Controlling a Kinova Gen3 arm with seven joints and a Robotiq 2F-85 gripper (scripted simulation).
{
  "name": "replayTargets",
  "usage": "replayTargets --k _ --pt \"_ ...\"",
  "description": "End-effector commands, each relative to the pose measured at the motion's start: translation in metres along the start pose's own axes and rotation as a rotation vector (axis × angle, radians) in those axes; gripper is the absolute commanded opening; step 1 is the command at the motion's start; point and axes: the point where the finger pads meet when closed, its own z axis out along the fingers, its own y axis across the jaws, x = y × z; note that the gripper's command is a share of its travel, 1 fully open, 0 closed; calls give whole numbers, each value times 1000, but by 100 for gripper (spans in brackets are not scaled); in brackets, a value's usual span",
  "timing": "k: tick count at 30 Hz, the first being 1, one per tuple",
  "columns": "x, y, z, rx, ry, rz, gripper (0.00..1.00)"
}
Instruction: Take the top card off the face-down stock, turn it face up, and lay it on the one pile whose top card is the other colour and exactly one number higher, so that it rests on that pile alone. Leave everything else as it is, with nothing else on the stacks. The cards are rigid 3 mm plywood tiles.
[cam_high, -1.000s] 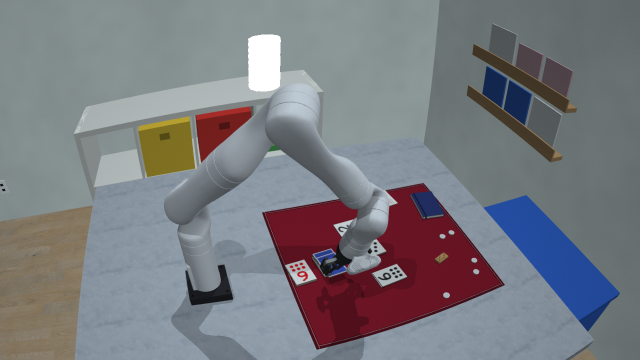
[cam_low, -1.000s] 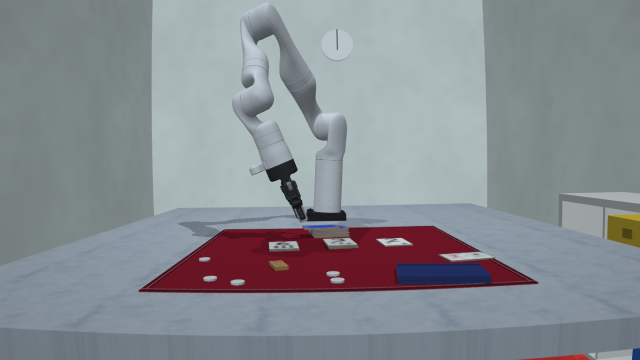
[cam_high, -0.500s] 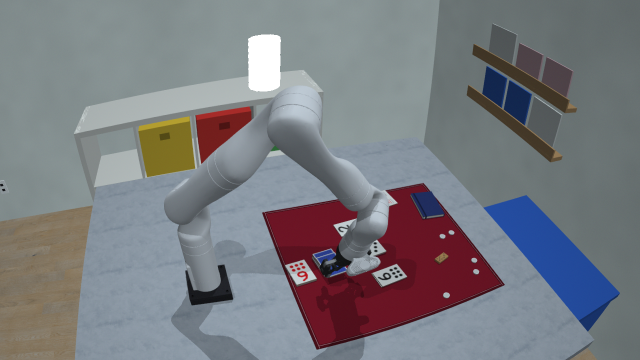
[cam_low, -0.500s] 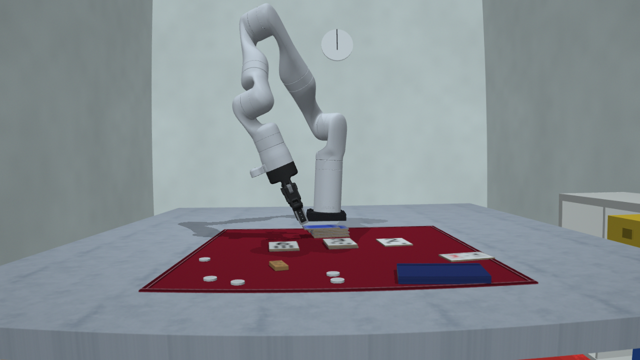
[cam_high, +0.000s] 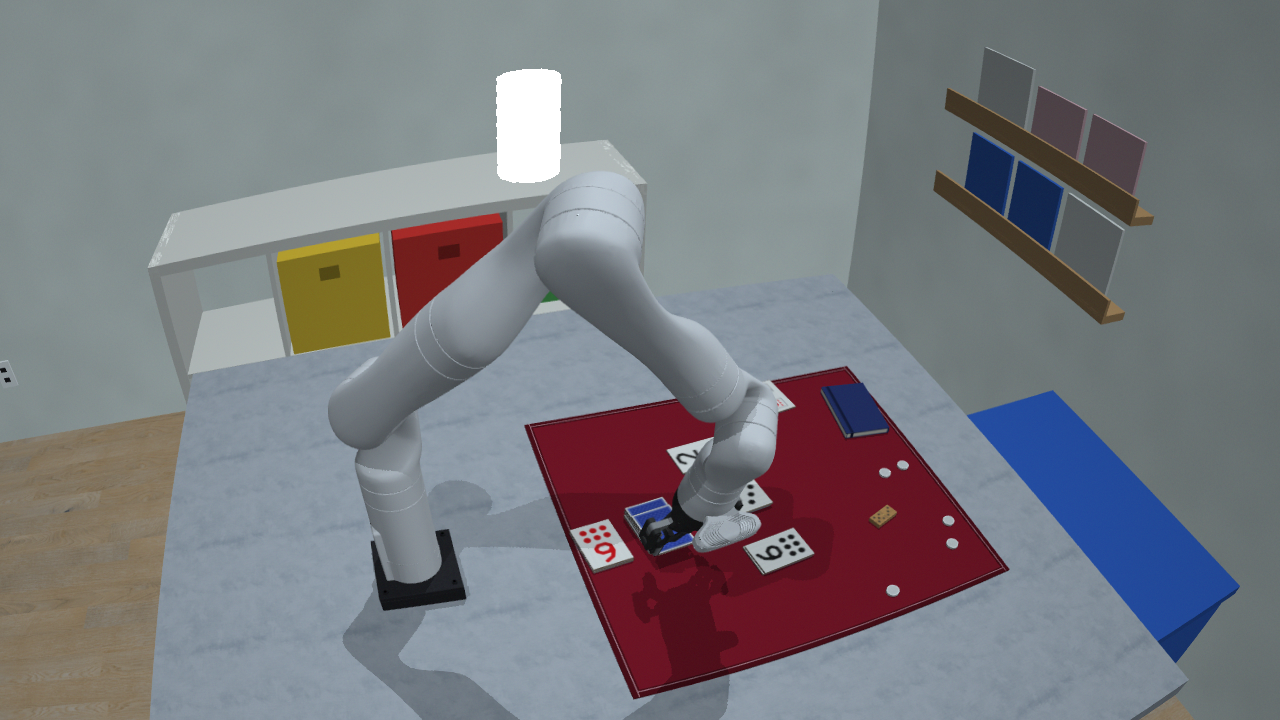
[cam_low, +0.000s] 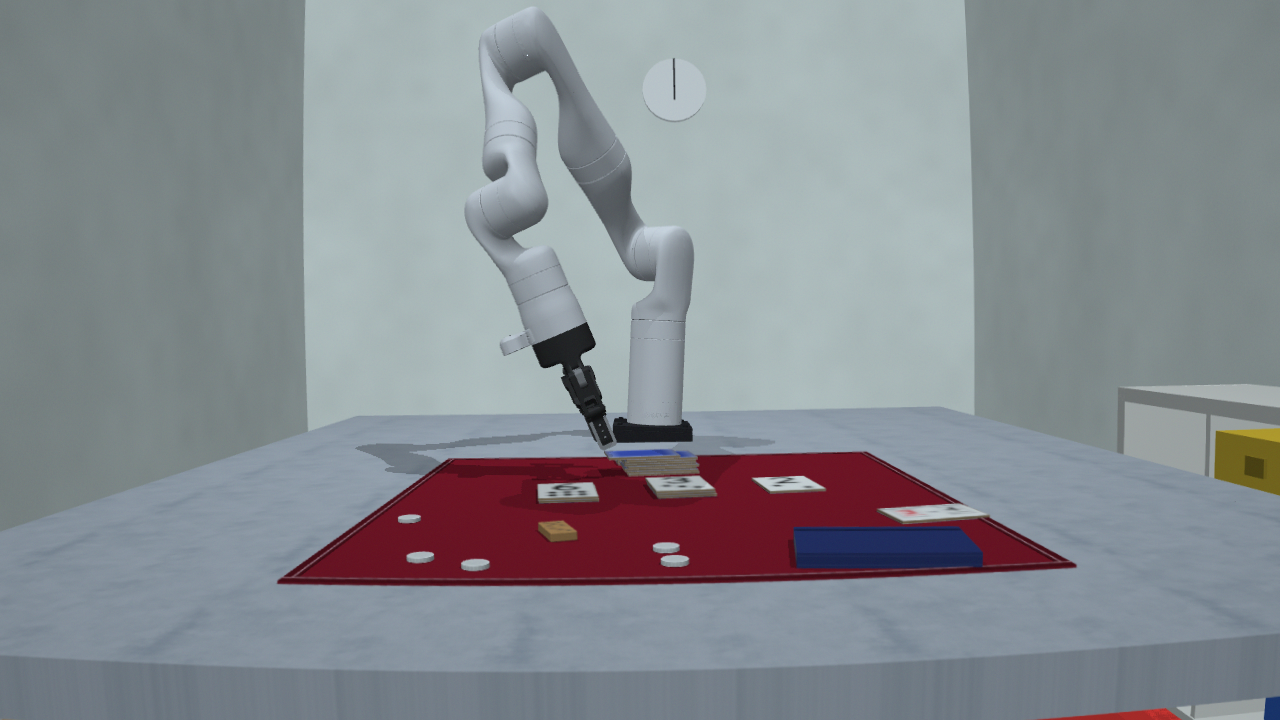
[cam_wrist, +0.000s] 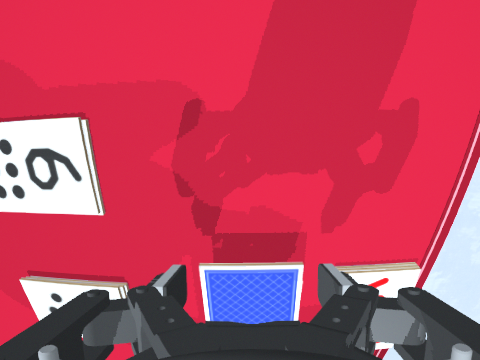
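The face-down stock (cam_high: 646, 512) (cam_low: 657, 463) is a short pile of tiles with a blue-patterned top card (cam_wrist: 251, 300). It lies on the red mat (cam_high: 787, 626) (cam_low: 501, 546). My gripper (cam_high: 662, 535) (cam_low: 605, 439) (cam_wrist: 252, 281) is open and tilted. Its fingertips are down at the stock's near edge, one on each side of the top card, and it holds nothing. Face-up piles around it: a red 6 (cam_high: 601, 544) (cam_wrist: 383, 274), a black 6 (cam_high: 780, 550) (cam_low: 567, 491) (cam_wrist: 47, 167), a black 3 (cam_low: 680, 486) (cam_wrist: 74, 294) partly under the arm, a black 2 (cam_high: 687, 458) (cam_low: 787, 483), and a red card (cam_low: 930, 513) at the far corner.
A blue book (cam_high: 854, 410) (cam_low: 886, 546), a small brown tile (cam_high: 882, 515) (cam_low: 556, 531) and several white discs (cam_high: 892, 589) (cam_low: 419, 557) lie on the mat. A white shelf (cam_high: 223, 214) with yellow and red bins stands behind. A blue bench (cam_high: 1100, 528) stands to the right.
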Motion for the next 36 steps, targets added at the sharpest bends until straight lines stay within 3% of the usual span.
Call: replayTargets --k 1,36 --pt "0 0 -1 1 1 0 85" --pt "0 -1 9 1 1 0 85"
